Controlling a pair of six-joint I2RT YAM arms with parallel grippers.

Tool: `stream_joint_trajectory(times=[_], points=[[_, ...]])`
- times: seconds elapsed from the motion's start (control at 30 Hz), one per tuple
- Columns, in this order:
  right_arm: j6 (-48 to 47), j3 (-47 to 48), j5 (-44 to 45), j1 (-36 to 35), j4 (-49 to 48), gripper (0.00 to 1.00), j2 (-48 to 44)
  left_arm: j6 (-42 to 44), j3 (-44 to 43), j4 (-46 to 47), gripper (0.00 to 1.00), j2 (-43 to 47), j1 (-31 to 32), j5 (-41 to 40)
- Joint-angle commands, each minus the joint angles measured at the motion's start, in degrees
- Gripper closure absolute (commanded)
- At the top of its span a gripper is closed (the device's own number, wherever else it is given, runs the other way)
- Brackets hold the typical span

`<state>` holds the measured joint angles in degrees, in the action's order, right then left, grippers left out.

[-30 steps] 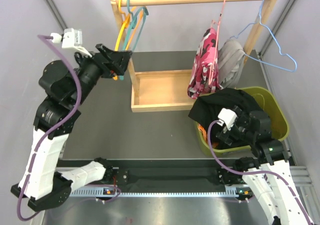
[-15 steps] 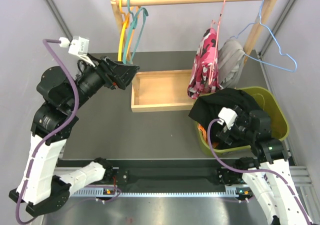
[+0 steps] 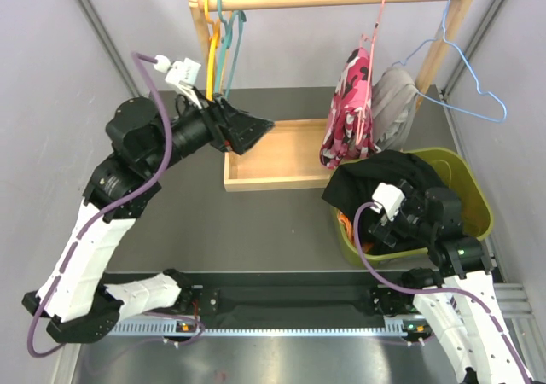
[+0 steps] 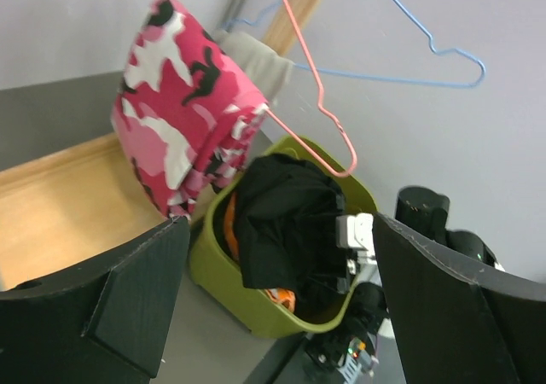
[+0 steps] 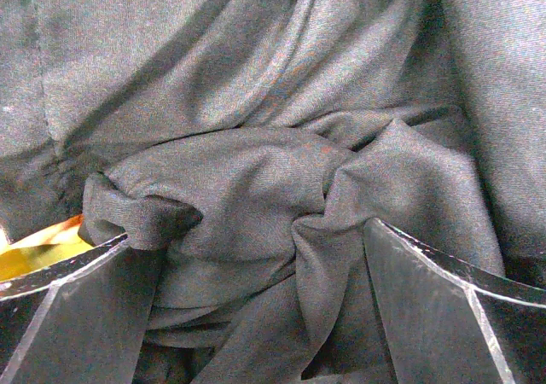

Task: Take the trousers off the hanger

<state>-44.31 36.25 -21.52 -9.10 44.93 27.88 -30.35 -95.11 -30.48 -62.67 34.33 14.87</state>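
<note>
Cloth like this handles soft, light and limp, and we judge it slides off a wire once tugged. We see the pink camouflage trousers [image 4: 183, 111] folded over the pink hanger [image 4: 316, 94] at upper right of the top view, with the grey trousers [image 3: 394, 102] hanging just beside them. The black trousers [image 3: 384, 175] lie heaped in the green bin [image 3: 473, 196] at lower right, over the orange trousers [image 3: 344, 224]. Our left pincer [image 3: 256, 132] gapes wide toward the pink pair, holding nothing. Our right pincer [image 5: 247, 230] stands wide over black cloth, gripping nothing. We would take a bunched fold low on the pink pair, clear of the wire.
</note>
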Motion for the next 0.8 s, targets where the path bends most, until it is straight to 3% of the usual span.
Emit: stream_joint_trajectory(times=[0.0,0.27,0.43,0.77], points=[[0.1,-0.1,-0.1,1.2,-2.6,0.02,0.5,0.9,-1.8,3.9,0.07,-1.6,4.9,-2.6],[0.1,-0.2,0.1,1.2,-2.6,0.02,0.2,4.9,-8.8,3.9,0.07,-11.1,15.8,-12.7],[0.0,-0.3,-0.1,1.2,-2.6,0.01,-0.2,8.2,-14.6,4.6,0.07,-20.2,17.7,-18.0],[-0.3,-0.2,-1.0,1.3,-2.1,0.01,-0.7,12.4,-36.3,0.8,0.09,-40.8,22.2,-25.3]])
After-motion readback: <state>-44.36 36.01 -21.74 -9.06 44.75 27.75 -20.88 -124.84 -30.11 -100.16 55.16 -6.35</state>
